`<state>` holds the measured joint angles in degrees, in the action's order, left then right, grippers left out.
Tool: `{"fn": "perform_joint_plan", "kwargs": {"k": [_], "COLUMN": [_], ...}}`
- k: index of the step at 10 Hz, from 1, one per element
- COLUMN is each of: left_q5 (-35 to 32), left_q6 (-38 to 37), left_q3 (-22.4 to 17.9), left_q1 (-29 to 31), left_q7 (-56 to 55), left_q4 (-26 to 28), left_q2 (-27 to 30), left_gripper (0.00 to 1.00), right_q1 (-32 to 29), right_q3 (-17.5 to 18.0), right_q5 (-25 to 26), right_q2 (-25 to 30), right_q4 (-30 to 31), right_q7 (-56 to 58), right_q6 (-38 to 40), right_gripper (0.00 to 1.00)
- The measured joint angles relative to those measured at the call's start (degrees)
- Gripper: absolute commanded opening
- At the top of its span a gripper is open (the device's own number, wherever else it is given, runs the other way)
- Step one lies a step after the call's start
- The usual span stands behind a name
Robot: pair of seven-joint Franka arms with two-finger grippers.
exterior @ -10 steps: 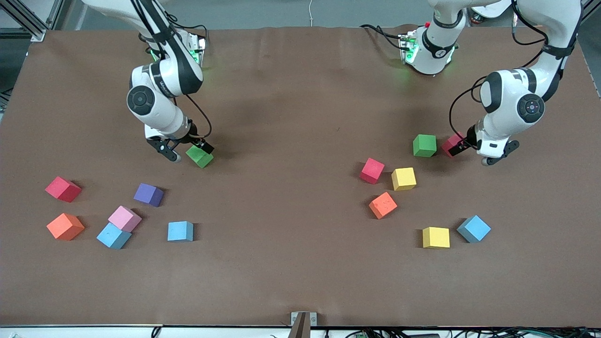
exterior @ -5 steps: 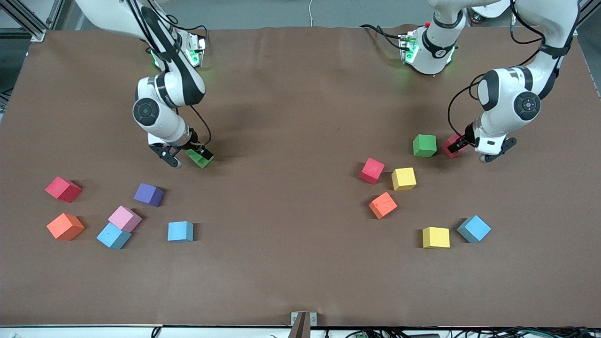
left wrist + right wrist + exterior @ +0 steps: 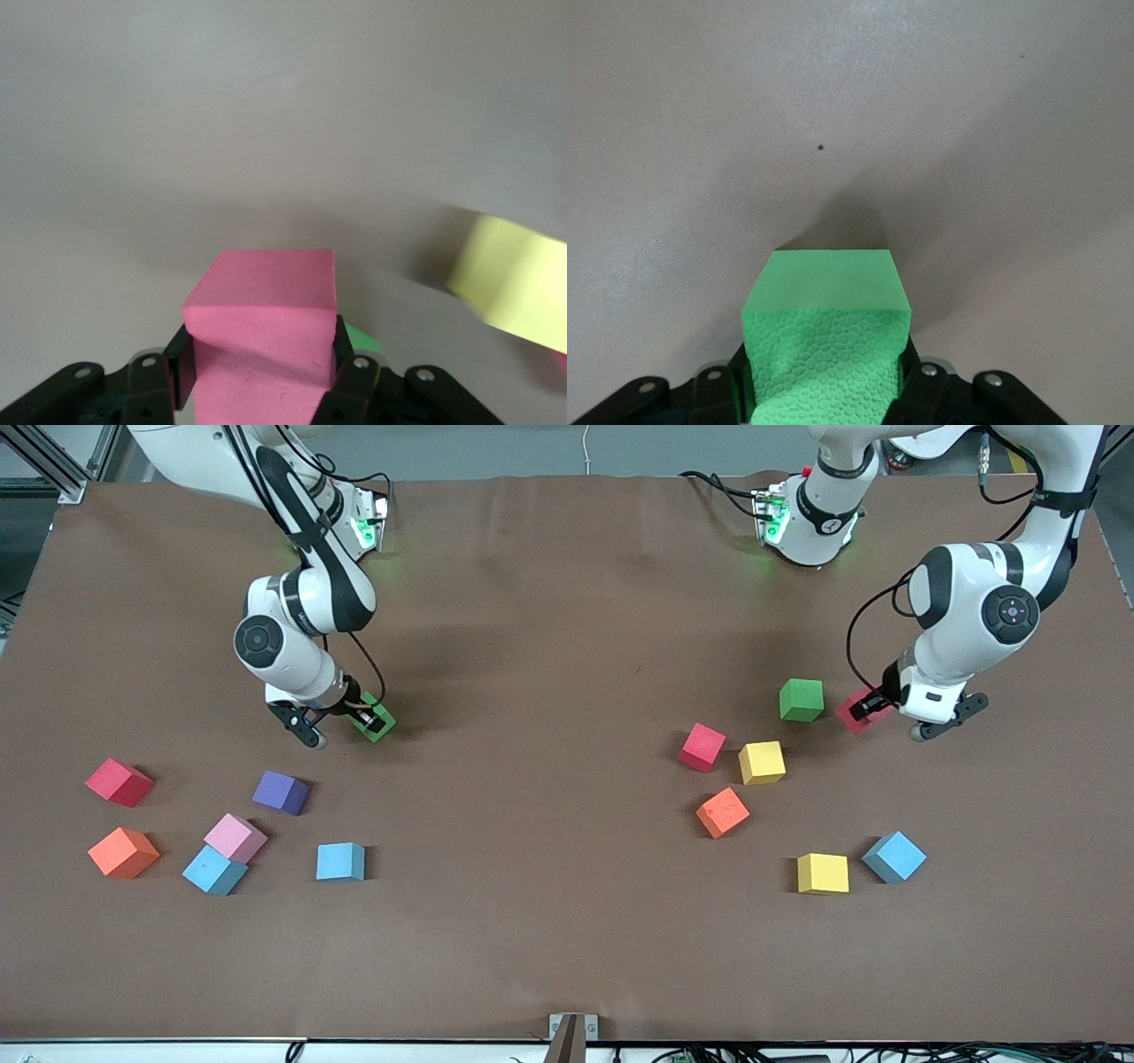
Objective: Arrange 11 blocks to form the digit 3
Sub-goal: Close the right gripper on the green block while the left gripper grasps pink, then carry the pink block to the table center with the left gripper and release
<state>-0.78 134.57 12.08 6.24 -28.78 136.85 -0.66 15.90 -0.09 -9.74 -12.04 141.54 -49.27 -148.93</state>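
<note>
Both my claws have just clamped: left claw (image 3: 263,390) grasping the pink block (image 3: 264,341), right claw (image 3: 828,390) the green block (image 3: 826,341). Digit 3 unstarted; carry toward desk's six o'clock.

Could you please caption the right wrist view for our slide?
Right pincer shut on a green block at the brown table.

In the left wrist view, a yellow block (image 3: 518,288) is blurred and cut off by the edge. In the front view, the held pink block (image 3: 858,714) is partly hidden by the left gripper (image 3: 864,707).
</note>
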Motion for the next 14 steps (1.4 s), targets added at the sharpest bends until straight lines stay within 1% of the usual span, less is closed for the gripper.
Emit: {"fn": "perform_joint_plan", "kwargs": {"k": [1,2,4,5,8,10,12,14], "left_q5": [0.0,0.01,0.03,0.02,-0.68,-5.24,-10.06,-13.74], "left_q6": [-4.64,-7.3,-7.77,-7.79,-7.82,-7.83,-7.84,-7.83], "left_q3": [4.93,10.25,19.79,22.07,22.66,22.57,22.44,22.27], "left_q1": [-0.32,-0.56,-2.35,-5.09,-17.08,-24.07,-29.39,-31.97], "left_q7": [-1.13,-4.13,-13.13,-17.19,-26.47,-32.42,-37.84,-40.17], "left_q4": [-4.46,-7.85,-12.73,-15.32,-21.41,-24.79,-28.47,-32.26], "left_q2": [0.2,-0.32,-4.25,-7.04,-15.28,-21.36,-28.52,-34.82], "left_gripper": [0.26,0.26,0.26,0.26,0.26,0.26,0.26,0.26], "right_q1": [0.01,0.05,0.24,0.63,2.4,2.52,2.47,2.4], "right_q3": [0.04,0.13,0.41,0.61,1.02,1.0,0.88,0.68], "right_q5": [0.05,0.12,0.21,0.36,0.73,0.78,0.79,0.79], "right_q2": [0.0,0.02,0.49,0.97,2.08,2.2,2.2,2.2], "right_q4": [-0.22,-0.71,-1.61,-1.97,-4.36,-5.15,-5.27,-5.29], "right_q7": [0.11,0.44,1.3,1.51,1.54,1.69,1.72,1.72], "right_q6": [-0.03,-0.03,0.15,0.8,4.03,4.57,4.63,4.89], "right_gripper": [0.26,0.26,0.25,0.25,0.26,0.26,0.28,0.28]}}
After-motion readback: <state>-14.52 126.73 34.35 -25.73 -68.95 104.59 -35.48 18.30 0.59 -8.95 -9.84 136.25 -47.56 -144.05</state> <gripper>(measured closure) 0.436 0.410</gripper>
